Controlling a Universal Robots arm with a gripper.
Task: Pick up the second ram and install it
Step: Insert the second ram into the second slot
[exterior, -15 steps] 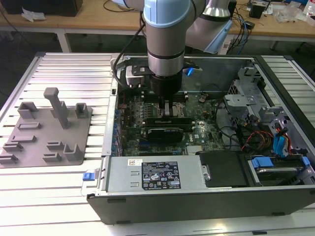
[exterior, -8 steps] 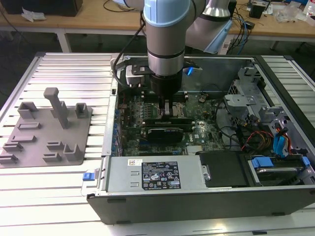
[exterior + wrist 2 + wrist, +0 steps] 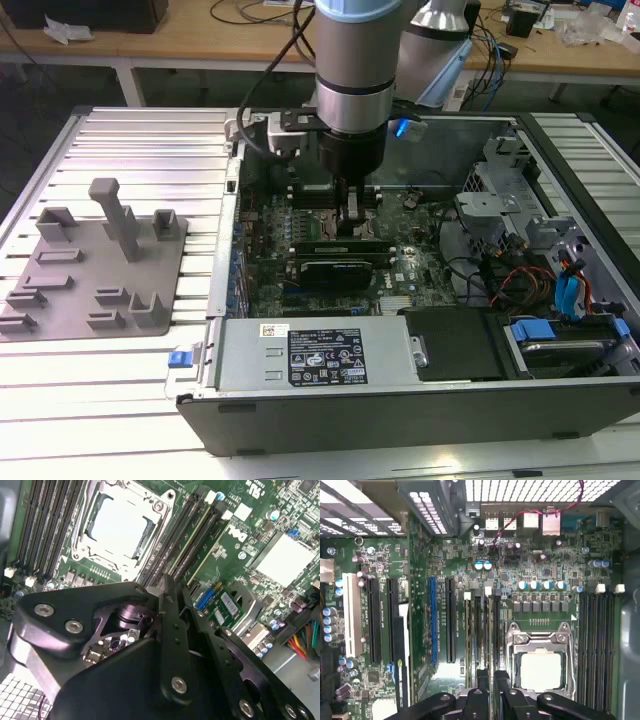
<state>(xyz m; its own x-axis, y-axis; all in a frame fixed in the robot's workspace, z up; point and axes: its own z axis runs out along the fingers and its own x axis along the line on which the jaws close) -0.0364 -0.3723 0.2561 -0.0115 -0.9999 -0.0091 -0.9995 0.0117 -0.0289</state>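
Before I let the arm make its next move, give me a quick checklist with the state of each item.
1. Claw lined up over the memory slots beside the CPU socket: ok.
2. Second ram actually in the claw: cannot tell.
3. Computer case open, motherboard exposed: ok.
4. CPU socket not touched by the claw: ok in the first wrist view.
5. Red and orange cables away from the slots, off to the exterior view's right: ok.
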